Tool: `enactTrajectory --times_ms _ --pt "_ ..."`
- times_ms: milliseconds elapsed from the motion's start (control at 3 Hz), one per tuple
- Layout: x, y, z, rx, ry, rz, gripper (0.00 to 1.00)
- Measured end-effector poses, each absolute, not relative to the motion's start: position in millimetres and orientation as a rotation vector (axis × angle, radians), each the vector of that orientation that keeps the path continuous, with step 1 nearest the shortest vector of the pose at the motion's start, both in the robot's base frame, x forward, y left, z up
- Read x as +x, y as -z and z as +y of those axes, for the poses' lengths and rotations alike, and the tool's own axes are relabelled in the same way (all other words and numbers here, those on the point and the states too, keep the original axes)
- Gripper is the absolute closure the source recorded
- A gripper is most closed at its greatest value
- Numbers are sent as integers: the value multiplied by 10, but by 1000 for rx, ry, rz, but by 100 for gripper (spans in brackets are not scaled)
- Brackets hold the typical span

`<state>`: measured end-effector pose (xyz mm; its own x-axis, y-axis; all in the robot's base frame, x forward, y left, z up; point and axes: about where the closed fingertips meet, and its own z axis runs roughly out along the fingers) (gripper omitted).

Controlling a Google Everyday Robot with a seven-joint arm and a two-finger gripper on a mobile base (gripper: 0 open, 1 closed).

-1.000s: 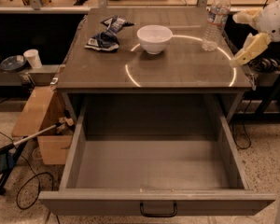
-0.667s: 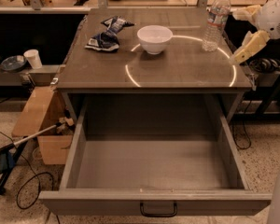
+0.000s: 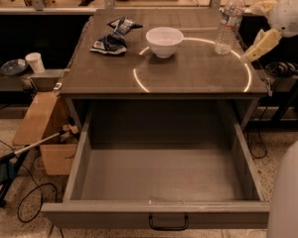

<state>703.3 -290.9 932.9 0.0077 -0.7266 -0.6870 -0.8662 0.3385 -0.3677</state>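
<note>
A clear plastic water bottle (image 3: 229,22) stands upright at the back right of the brown table top (image 3: 188,73). My gripper (image 3: 250,32) hovers just right of the bottle at the table's right edge. It is open, one yellowish finger (image 3: 260,43) low and the other high, with nothing between them. A white bowl (image 3: 164,41) sits near the middle of the back. Left of it lies a dark crumpled chip bag (image 3: 111,36). Below the top, the wide drawer (image 3: 161,175) is pulled fully out and holds nothing.
A cardboard box (image 3: 44,133) and a cable lie on the floor at the left. A low shelf at the left carries a white cup (image 3: 36,62) and dishes. Black headphones (image 3: 283,68) lie at the right. A white part of my body (image 3: 290,192) fills the bottom right corner.
The gripper has drifted slightly left, closer to the bottle. Nothing on the table has moved.
</note>
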Motion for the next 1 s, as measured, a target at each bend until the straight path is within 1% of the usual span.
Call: enactTrajectory --times_ms 333,667,1000 --pt "7329 -9242 -2794 -1460 -148 1716 0" --pt "7329 -9242 -2794 -1460 -148 1716 0" --pt "7423 -9193 -2818 -1495 -89 1718 0"
